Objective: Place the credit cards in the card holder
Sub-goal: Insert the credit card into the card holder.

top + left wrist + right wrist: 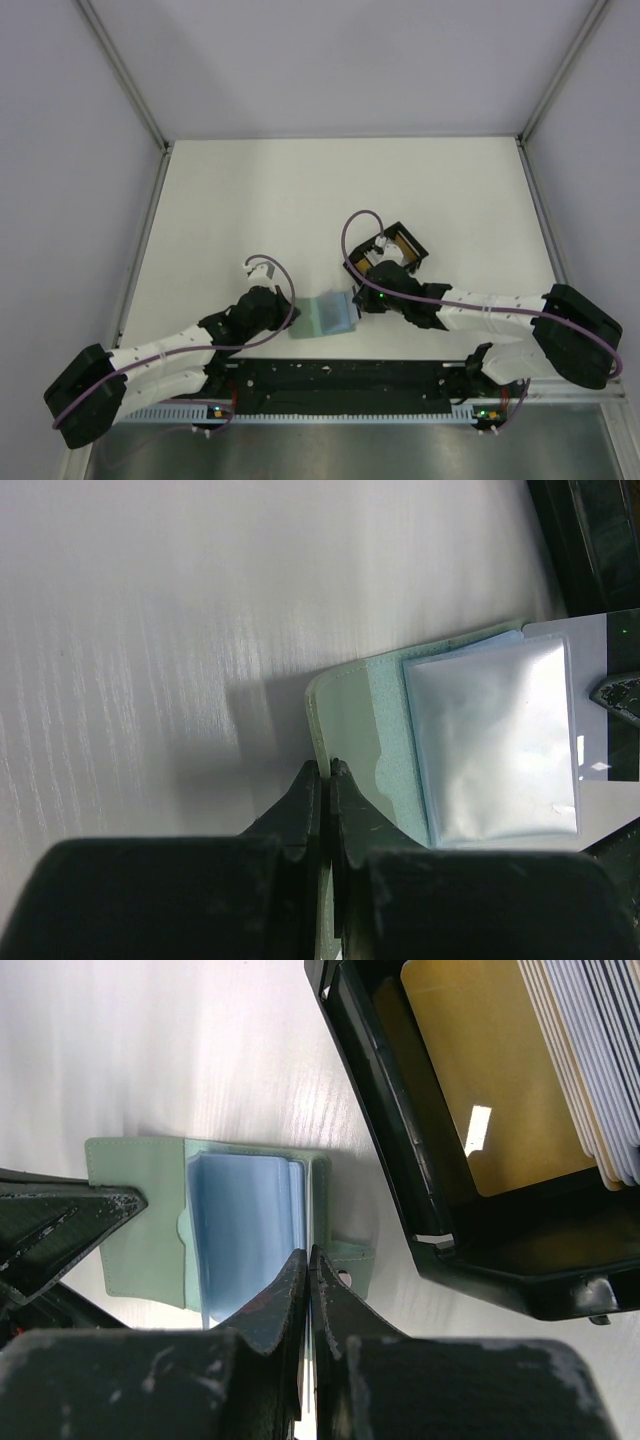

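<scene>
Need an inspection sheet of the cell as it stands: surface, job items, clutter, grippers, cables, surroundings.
Surface: white table, no spills seen.
Job's things: card holder lies open between the arms; grey credit card with a dark stripe at its edge; stacked cards on edge in the black box.
Clutter: nothing seen.
Grippers: left gripper shut on the holder's green flap; right gripper shut on the grey card.
Cables: a purple cable loops over each wrist, off the holder.
Surroundings: pale walls, metal frame posts.
</scene>
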Available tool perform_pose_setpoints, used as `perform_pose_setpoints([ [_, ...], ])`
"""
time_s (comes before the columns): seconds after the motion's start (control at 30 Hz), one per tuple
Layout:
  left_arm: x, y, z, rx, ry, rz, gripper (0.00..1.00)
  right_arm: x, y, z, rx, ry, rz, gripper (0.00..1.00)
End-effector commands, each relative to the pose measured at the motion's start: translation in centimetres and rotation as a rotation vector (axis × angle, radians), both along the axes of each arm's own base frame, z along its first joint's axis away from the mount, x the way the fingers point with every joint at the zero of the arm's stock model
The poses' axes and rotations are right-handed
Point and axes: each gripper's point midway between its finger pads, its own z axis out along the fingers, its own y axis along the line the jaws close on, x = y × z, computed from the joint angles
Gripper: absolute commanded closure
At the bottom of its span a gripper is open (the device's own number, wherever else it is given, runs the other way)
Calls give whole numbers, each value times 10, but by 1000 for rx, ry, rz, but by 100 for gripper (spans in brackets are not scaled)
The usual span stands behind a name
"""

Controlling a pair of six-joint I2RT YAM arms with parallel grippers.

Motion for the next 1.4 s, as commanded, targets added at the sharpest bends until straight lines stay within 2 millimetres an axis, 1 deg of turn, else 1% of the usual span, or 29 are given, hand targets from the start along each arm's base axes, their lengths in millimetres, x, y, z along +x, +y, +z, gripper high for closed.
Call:
perform_pose_setpoints([
  [0.0, 7, -2, 8, 1, -28, 11, 100, 7, -1, 5, 5, -19, -34, 100],
  [0.1, 7, -3, 9, -3, -30, 9, 100, 6, 2, 3, 10, -9, -21, 100],
  [0.33, 7, -4, 9, -9, -29, 5, 100, 2, 17, 2, 54, 16, 29, 100],
  [0.47, 7, -3, 8, -6, -29, 8, 100, 1, 23, 11, 91, 2, 47, 100],
  [0.67, 7, -3, 7, -5, -29, 11, 100, 2, 29, 31, 112, -35, 74, 100],
  [0.77, 8, -2, 6, -2, -28, 16, 100, -5, 46, 46, 181, -45, 129, 100],
  [0.93, 8, -2, 6, -3, -24, 22, 100, -17, 77, 53, 211, -37, 216, 100],
  [0.97, 8, -1, 5, 2, -23, 26, 100, -18, 81, 51, 208, -31, 224, 100],
  [1.0, 8, 0, 5, 4, -22, 30, 100, -19, 86, 53, 217, -38, 239, 100],
  [1.07, 8, 2, 4, 13, -18, 39, 100, -21, 91, 53, 219, -42, 245, 100],
  [1.13, 9, 3, 4, 13, -20, 43, 100, -18, 88, 48, 189, -39, 226, 100],
  [1.23, 8, 4, 4, 15, -20, 45, 100, -12, 77, 43, 134, -49, 186, 100],
  [1.37, 9, 3, 10, 0, -38, 42, 100, -6, 65, 52, 123, -85, 141, 100],
])
